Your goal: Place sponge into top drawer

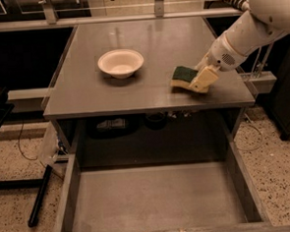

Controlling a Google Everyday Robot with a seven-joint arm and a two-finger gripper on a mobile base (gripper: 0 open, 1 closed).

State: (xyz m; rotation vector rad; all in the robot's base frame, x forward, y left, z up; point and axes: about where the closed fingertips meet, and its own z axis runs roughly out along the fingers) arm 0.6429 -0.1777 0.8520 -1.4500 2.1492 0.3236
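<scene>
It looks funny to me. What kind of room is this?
Probably a robot test lab: plain grey table, top drawer pulled open, cable on the floor, and the gripper at the sponge on the table.

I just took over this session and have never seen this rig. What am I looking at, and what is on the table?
One camera looks down from the front at a grey table. The white arm reaching in from the right is the robot's. Its gripper is at the table's right front, right against the sponge, whose green layer faces up. A cream bowl stands apart, further left. Below, the top drawer is pulled open; the sponge is not in it yet.
</scene>
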